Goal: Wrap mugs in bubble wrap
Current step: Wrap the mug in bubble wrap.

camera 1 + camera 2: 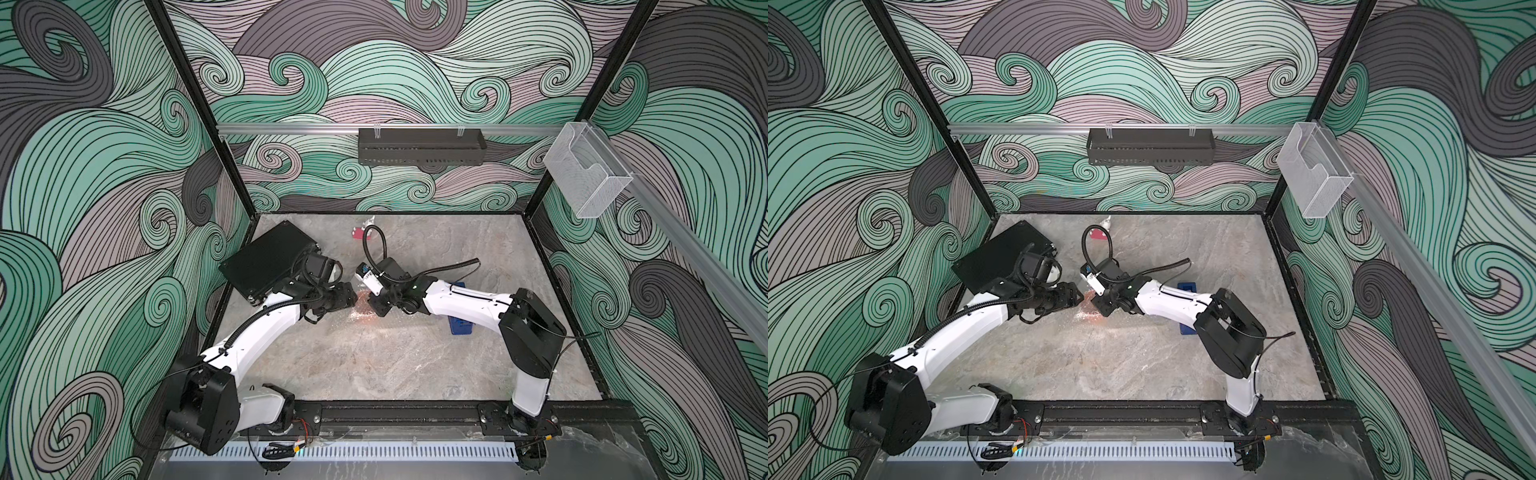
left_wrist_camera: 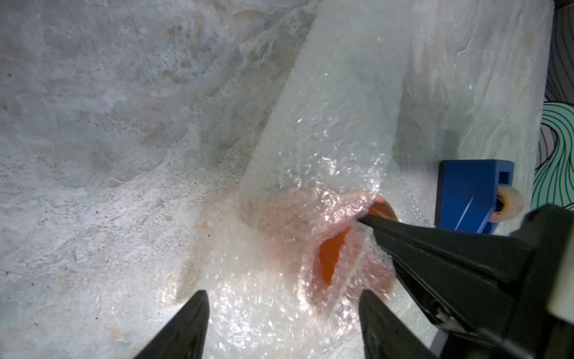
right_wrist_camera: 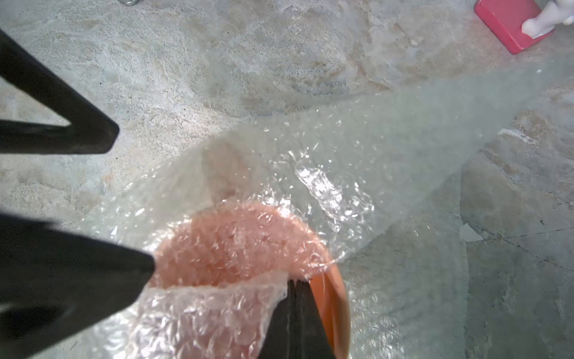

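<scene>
Left wrist view: read from the grey stone table [image 2: 93, 140] down to the bubble wrap [image 2: 326, 124] trailing across it and bunched over the orange mug [image 2: 329, 258] near the table's middle, with the left gripper [image 2: 284, 314] spread wide and empty astride the wrap and the right gripper [image 2: 365, 220] clamped shut on a fold of wrap at the mug's mouth. Hold that pinch firm, close the left jaws on loose wrap only, and draw it snug round the mug without dragging it. Cannot make out the handle or the wrap's underside.
</scene>
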You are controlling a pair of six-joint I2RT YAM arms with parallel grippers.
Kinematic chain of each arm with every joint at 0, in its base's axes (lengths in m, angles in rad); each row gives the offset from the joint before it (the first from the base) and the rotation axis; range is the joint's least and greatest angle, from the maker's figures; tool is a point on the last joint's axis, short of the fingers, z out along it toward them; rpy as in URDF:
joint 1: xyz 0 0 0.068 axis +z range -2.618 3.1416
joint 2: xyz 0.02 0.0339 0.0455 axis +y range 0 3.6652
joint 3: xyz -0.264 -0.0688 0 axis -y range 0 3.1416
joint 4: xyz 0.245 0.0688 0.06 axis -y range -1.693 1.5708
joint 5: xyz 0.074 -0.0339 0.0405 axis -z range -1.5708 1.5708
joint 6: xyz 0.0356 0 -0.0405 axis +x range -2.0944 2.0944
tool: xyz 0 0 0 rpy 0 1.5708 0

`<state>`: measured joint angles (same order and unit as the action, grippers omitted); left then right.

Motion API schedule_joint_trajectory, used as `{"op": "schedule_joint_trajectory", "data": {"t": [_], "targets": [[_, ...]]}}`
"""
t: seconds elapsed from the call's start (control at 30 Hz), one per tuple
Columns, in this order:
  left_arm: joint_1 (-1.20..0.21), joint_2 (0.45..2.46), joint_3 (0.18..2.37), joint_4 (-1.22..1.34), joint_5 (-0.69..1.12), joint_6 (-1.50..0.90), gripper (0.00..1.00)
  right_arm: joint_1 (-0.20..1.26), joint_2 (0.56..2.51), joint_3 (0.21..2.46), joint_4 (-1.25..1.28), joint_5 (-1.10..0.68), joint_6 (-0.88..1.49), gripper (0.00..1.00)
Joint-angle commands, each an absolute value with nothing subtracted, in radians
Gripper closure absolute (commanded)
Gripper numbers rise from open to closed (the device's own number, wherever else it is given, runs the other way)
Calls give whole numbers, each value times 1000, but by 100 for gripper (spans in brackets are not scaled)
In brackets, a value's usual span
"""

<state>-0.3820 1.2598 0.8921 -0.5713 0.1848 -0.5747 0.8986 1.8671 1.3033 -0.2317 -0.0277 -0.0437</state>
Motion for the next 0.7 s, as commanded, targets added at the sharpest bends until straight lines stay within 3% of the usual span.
{"op": "schedule_joint_trajectory", "data": {"t": [0.0, 0.57, 0.67], "targets": [[-385, 1278, 881, -554, 218, -547, 22, 888, 1894, 1331, -267, -31, -31, 100], [-403, 1505, 923, -588, 134, -526, 23, 887, 1879, 1364, -320, -54, 1, 100], [-403, 1511, 920, -586, 132, -528, 23, 888, 1832, 1372, -350, -46, 29, 77]]}}
